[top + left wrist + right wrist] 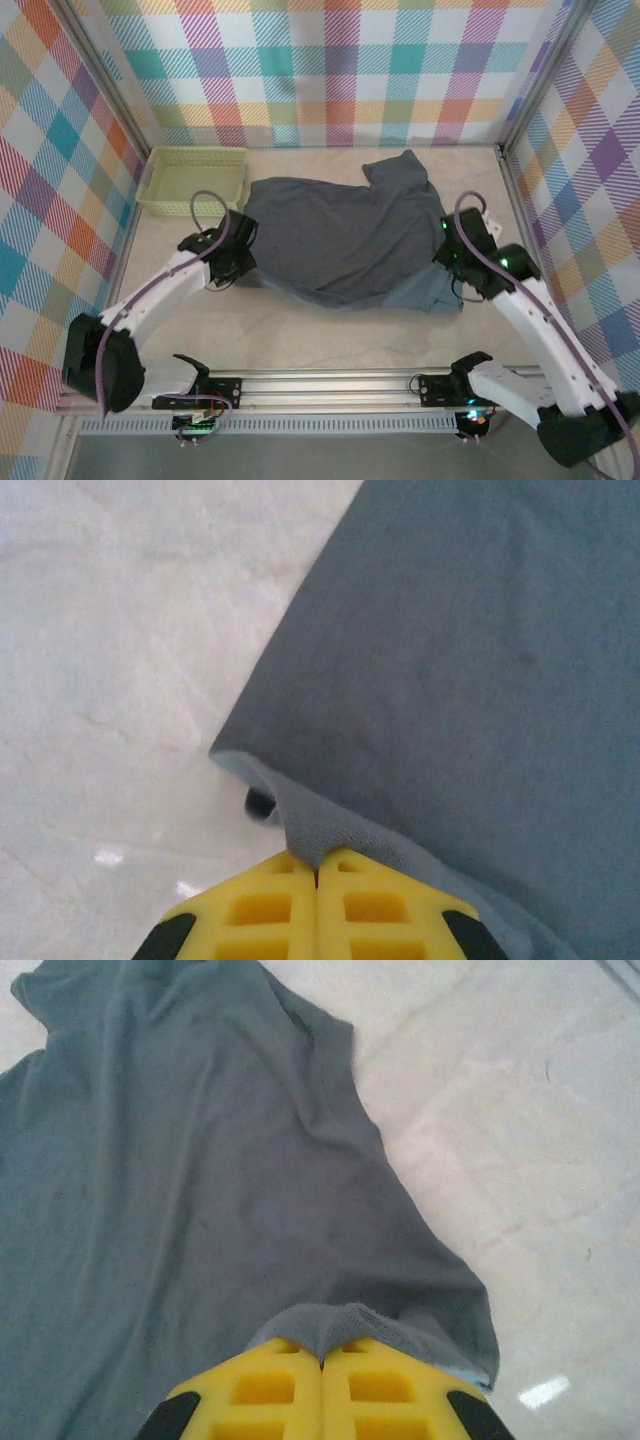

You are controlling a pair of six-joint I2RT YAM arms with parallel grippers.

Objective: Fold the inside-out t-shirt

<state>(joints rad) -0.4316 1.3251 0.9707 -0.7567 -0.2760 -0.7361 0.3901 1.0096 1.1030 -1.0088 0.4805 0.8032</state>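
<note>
Slate blue-grey t-shirt (345,235) spread across tabletop (300,330) centre, left edge pinched in clenched left gripper (318,868), right edge in clenched right gripper (322,1356); green mesh basket (193,180) at far-left corner.

Panels printed in a pastel plaid of teal, orange, pink, yellow and purple (340,70) closed the table in at the back and on both sides. Slim silver metal posts (106,80) ran up along the back corners. The tabletop (300,335) was a pale cream, faintly veined like marble, and smooth enough to throw back small white glints of light (545,1392). A ribbed aluminium rail (330,385) ran along its near edge, with a dull grey surface (330,455) beyond it.
</note>
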